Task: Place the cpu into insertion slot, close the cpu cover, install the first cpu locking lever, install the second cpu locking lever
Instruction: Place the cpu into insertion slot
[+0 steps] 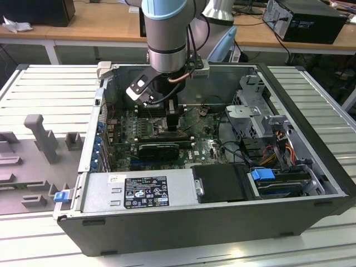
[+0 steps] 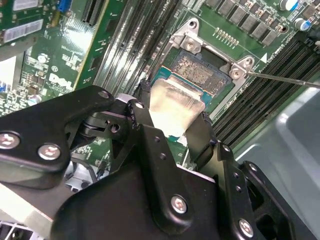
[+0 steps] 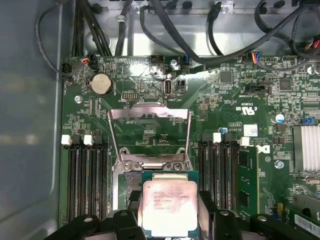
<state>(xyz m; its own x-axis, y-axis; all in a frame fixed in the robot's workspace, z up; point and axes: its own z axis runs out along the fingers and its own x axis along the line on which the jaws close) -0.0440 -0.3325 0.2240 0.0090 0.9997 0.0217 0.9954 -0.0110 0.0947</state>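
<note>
Across the exterior view from its left: grey jigs (image 1: 41, 136) on the slatted table (image 1: 50, 83), then the open case (image 1: 183, 228), with the gripper (image 1: 173, 125) reaching down onto the board (image 1: 206, 147), and a drive cage (image 1: 253, 108) with loose cables (image 1: 275, 149) toward its right. Clenched on the cpu (image 3: 167, 207), fingers (image 3: 206, 210) pressed against two opposite edges in both wrist views. Held low over the slot (image 2: 197, 72), covering part of it, the far contacts showing bare; hard to tell whether touching or just above. Looks slightly tilted in the second wrist view. Cover (image 3: 149, 112) swung up and open just beyond the slot. Risky, by this judgement, to let go while tilted or off-square: likely to bend contacts or leave the cpu riding on the slot's rim. Worse if pressed down misaligned. Also liable to clip the raised cover when backing out, with so little room between the two.
</note>
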